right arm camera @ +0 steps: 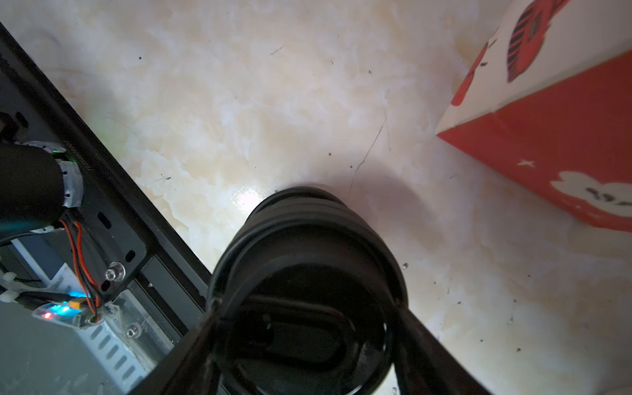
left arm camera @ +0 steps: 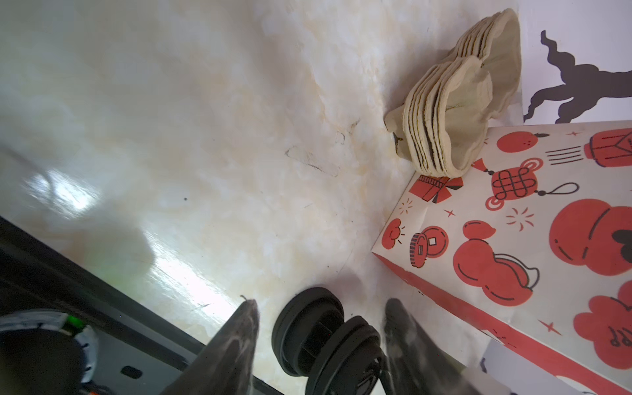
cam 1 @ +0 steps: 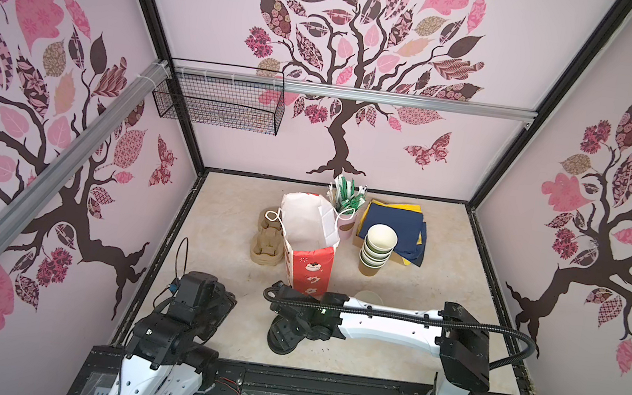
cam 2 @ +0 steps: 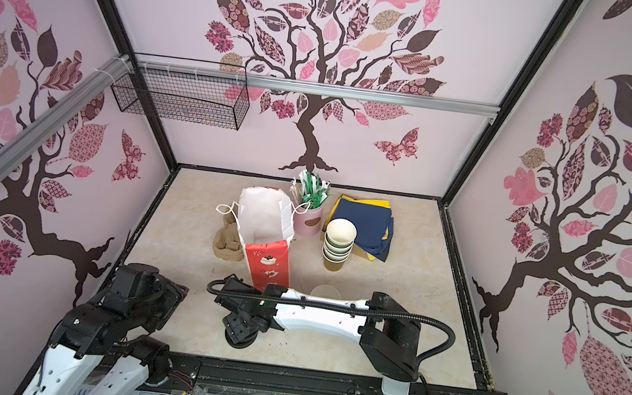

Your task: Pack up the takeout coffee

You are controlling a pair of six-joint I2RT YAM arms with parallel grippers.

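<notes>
while right end effector [right arm camera: 307, 302] straddles the lids [right arm camera: 307, 219]

its fingers [right arm camera: 201, 328] flank the top lid's rim — pinching or not, i cannot tell. left end effector [left arm camera: 322, 302] is spread. a stack of paper cups [cam 1: 369, 297] stands on the bench [cam 1: 225, 236] behind the right forearm [cam 1: 385, 321], near the bag [cam 1: 311, 265].

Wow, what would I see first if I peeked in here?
Probably the big pink-and-brown tree spread across the back wall. Next comes the red-and-white paper bag standing open in the middle of the table, with a stack of paper cups just to its right in both top views. In front of the bag, the right gripper sits over a stack of black lids.
</notes>
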